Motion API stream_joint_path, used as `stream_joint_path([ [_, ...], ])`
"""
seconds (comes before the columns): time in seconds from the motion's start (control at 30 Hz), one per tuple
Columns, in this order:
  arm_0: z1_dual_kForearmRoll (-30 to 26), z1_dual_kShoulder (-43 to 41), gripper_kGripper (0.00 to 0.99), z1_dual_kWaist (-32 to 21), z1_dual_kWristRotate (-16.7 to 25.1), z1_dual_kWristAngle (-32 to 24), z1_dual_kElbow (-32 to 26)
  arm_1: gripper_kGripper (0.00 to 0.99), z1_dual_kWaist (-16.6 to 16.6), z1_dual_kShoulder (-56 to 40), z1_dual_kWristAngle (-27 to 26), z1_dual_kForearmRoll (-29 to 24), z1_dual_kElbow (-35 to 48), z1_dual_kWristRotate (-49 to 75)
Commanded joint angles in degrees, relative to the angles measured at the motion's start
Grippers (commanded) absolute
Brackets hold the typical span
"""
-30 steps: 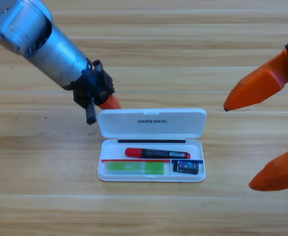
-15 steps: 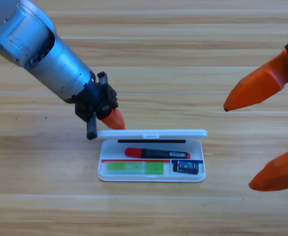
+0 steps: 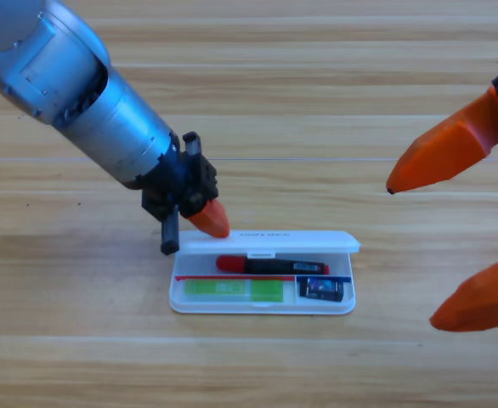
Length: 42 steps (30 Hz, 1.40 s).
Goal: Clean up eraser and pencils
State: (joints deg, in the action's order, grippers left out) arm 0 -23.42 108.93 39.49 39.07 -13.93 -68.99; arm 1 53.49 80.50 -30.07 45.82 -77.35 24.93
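Lower now, the lid tips forward over the case, pushed by the left pincer; its jaws I cannot tell. Eraser and pencils lie inside. Press evenly along the rim. Right pincer, wide open, waits well clear.

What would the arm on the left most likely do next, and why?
Probably push the lid further forward and down until the case shuts. The left gripper is at the lid's back left corner, the lid is tipped partway over, and the red pencil, green pencil and eraser lie inside. The right gripper waits open at the right edge.
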Motion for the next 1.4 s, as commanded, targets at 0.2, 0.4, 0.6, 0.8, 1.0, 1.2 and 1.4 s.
stream_joint_path([
  [0.2, 0.7, 1.5, 0.000, 2.7, 0.2, 1.2, 3.2, 0.969, -1.6, 1.8, -1.6, -0.6, 0.9, -0.3],
  [0.4, 2.4, 2.2, 0.000, 2.9, 0.6, 1.2, 5.2, 0.969, -1.6, 1.9, -1.7, -0.6, 0.9, -0.4],
  [0.6, 4.5, 3.0, 0.000, 2.8, 1.0, 1.4, 7.1, 0.969, -1.6, 2.4, -1.9, -0.6, 0.9, -0.4],
  [0.8, 6.3, 4.1, 0.000, 2.9, 1.2, 1.4, 8.4, 0.969, -1.6, 2.6, -2.1, -0.6, 0.9, -0.4],
  [1.0, 8.0, 5.3, 0.000, 2.9, 1.2, 1.6, 9.7, 0.969, -1.6, 2.7, -2.2, -0.5, 0.8, -0.5],
  [1.2, 8.7, 5.8, 0.000, 3.0, 1.2, 1.8, 10.0, 0.969, -1.6, 2.9, -2.2, -0.6, 0.8, -0.5],
  [1.4, 6.6, 3.5, 0.000, 3.0, 0.8, 2.2, 8.7, 0.969, -1.6, 3.1, -2.2, -0.6, 0.7, -0.6],
])
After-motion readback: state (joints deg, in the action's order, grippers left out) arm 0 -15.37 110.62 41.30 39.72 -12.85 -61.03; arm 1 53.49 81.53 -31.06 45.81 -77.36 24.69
